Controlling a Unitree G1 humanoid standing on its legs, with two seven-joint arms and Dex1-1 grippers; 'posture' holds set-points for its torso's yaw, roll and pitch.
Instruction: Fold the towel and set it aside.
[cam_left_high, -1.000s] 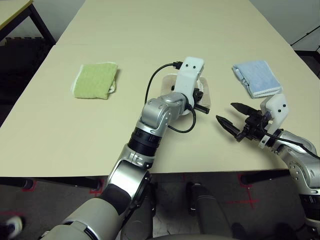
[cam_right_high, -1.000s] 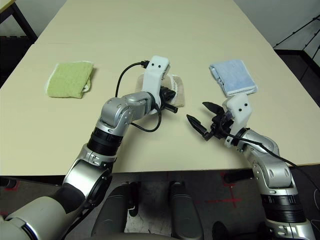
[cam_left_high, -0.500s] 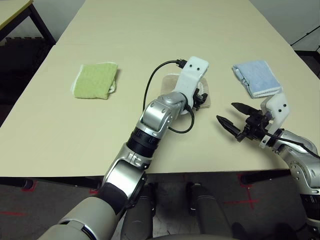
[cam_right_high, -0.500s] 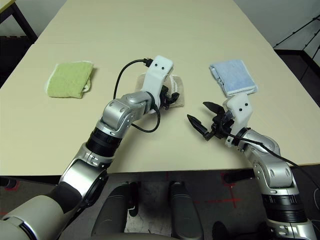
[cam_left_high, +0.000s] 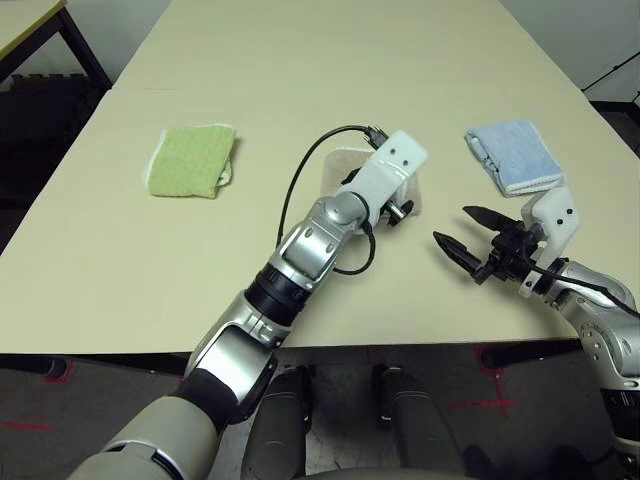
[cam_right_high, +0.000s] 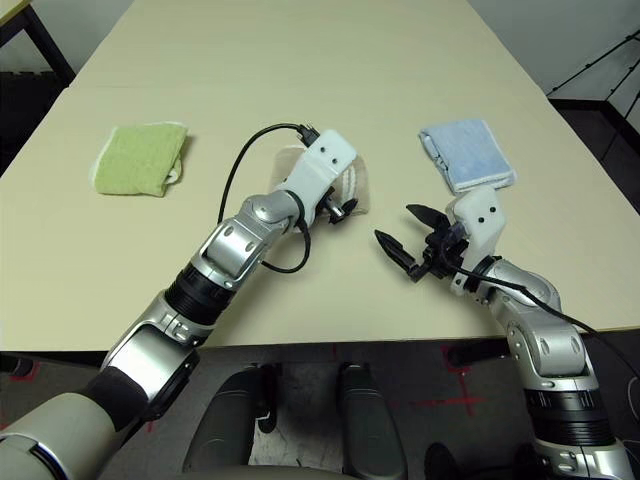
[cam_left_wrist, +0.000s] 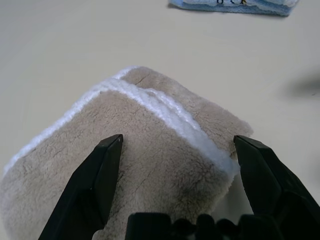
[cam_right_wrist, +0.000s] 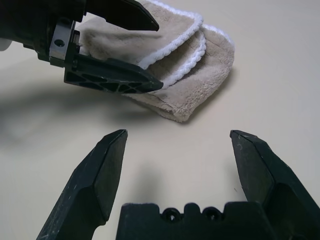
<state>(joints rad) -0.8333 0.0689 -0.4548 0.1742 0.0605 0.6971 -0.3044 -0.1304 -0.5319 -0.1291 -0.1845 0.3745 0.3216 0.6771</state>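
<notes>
The towel (cam_left_wrist: 165, 150) is a beige terry cloth with white edging, lying folded in layers at the middle of the table (cam_left_high: 300, 60). My left gripper (cam_left_wrist: 178, 141) is open just over it, one finger on each side of the folded corner and nothing clamped between them. In the head views the left wrist covers most of the towel (cam_right_high: 357, 187). My right gripper (cam_left_high: 453, 225) hangs open a short way to the right of the towel, near the table's front edge, and holds nothing. Its wrist view shows the towel (cam_right_wrist: 200, 65) and the left gripper's fingers (cam_right_wrist: 115, 77) ahead.
A folded lime-green towel (cam_left_high: 190, 160) lies at the left of the table. A folded light-blue towel (cam_left_high: 513, 157) lies at the right, just beyond my right gripper. A black cable (cam_left_high: 300, 180) loops from the left wrist.
My left gripper has opened and let go of the towel, and its wrist has swung a little to the right. The right arm has not moved.
</notes>
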